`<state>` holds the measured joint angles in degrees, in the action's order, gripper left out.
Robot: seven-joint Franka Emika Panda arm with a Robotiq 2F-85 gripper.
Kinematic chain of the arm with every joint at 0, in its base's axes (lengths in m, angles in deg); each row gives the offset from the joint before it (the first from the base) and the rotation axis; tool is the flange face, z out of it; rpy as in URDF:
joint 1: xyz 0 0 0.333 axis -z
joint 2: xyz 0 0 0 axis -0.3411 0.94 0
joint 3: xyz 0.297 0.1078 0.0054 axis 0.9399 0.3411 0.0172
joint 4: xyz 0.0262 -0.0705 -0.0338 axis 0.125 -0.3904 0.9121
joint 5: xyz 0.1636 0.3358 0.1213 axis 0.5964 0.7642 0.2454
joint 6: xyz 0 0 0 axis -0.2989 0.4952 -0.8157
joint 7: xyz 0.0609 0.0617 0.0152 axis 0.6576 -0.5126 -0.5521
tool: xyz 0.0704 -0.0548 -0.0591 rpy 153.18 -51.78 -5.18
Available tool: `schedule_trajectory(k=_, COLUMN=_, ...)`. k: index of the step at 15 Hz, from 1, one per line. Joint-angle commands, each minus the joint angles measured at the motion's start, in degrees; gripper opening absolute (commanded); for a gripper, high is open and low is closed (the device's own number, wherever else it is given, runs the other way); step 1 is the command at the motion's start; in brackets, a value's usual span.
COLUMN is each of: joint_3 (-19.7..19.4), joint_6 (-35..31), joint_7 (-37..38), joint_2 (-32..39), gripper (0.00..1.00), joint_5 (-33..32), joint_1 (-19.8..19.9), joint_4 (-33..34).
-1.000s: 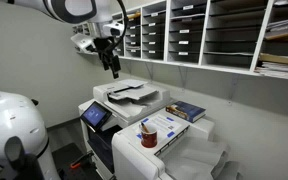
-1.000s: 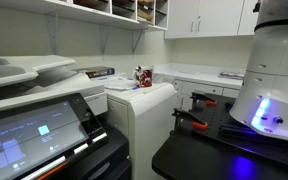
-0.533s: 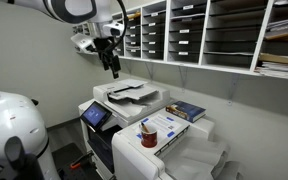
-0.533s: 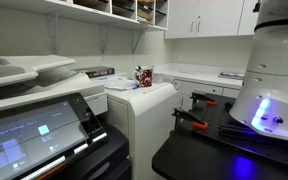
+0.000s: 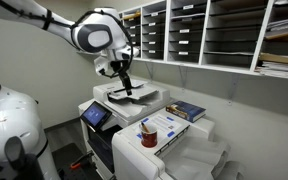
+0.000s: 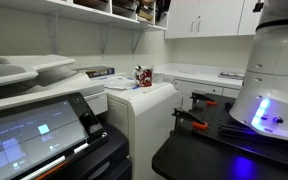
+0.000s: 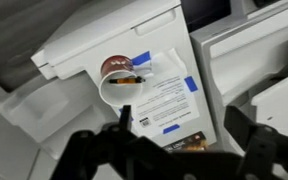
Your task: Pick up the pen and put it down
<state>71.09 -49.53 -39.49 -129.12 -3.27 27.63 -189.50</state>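
The pen is a thin orange stick that stands tilted in the small white-and-red cup on a printed sheet on the white printer top. In the wrist view I look down into the cup, and the pen's dark end pokes over its rim. My gripper hangs in the air above the copier's feeder, left of the cup and well apart from it. In the wrist view its jaws are open and empty.
A flat blue book lies beside the cup, partly under my jaws in the wrist view. The copier with its touchscreen stands on the left. Mail shelves line the wall above. The cup also shows in an exterior view.
The arm has swung to the right and downward, from high near the wall to just above the copier's feeder. The cup, pen and book have not moved.
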Motion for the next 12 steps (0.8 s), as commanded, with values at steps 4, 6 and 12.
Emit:
schedule_trajectory(k=4, joint_3=2.08, joint_6=-8.22, joint_7=17.23, joint_2=20.19, gripper=1.0, joint_5=-6.93, joint_1=8.45, joint_4=4.8)
schedule_trajectory(k=6, joint_3=1.21, joint_6=-6.77, joint_7=22.97, joint_2=23.93, gripper=1.0, joint_5=-9.1, joint_1=9.73, joint_4=6.7)
schedule_trajectory(k=12, joint_3=-3.33, joint_6=-4.97, joint_7=35.64, joint_2=31.42, gripper=1.0, joint_5=-5.74, joint_1=7.79, joint_4=9.94)
